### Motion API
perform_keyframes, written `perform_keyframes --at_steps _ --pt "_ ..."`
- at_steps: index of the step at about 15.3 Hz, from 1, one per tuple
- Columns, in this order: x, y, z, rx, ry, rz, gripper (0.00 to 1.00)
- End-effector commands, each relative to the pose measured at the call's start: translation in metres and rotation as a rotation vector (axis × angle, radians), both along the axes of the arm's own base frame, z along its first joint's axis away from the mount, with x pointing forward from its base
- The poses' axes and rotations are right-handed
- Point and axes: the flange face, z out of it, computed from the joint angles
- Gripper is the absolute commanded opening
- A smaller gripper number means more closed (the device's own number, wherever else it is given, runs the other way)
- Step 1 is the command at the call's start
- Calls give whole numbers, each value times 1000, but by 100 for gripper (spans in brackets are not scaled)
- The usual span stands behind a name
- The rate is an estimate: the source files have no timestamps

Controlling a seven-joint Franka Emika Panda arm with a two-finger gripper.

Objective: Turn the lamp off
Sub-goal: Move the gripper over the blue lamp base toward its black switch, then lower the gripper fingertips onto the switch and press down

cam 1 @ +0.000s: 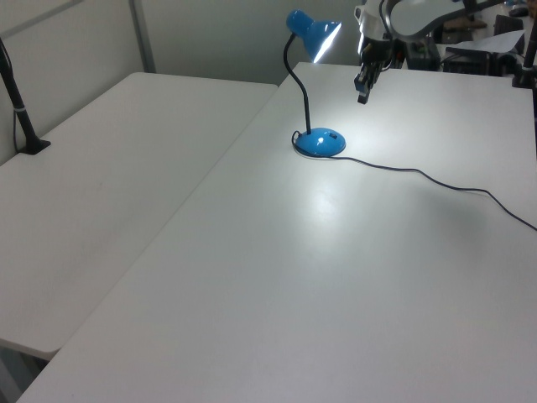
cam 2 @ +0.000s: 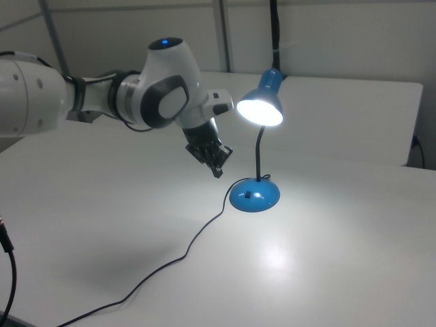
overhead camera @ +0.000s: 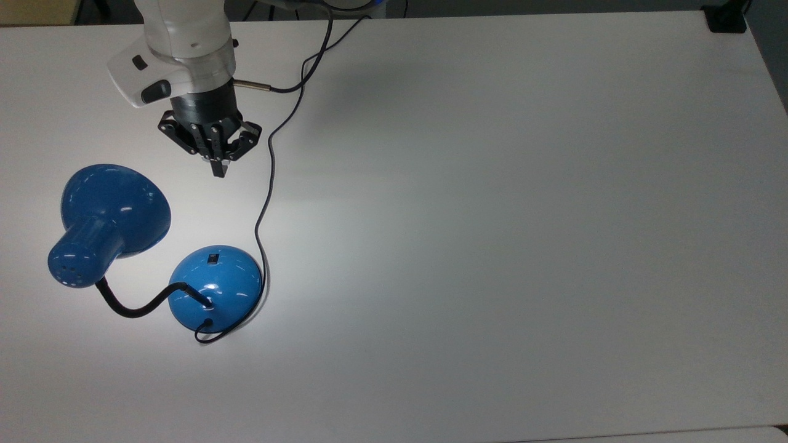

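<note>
Approach step: lamp lit, my gripper pinched closed, upper left of the top view. Next I'd drop onto the switch.

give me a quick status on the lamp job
Gripper shut, in the air short of the lamp. Lamp lit, switch untouched. Cord runs beside the gripper's path.

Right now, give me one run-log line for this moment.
task: turn off lamp | lamp: lit | switch: untouched | gripper: fingers shut, in the air above table, short of base | holding: nothing
</note>
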Motion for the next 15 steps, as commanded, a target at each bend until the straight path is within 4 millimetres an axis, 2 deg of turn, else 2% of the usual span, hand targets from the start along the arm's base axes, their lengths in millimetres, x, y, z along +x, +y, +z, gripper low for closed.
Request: perform_keyframes --at_steps 1,7,15 --pt "13 -4 -31 2 -43 -2 0" --pt "31 -15 -69 -15 -123 -6 0" --pt "43 -21 -99 -47 -182 47 0"
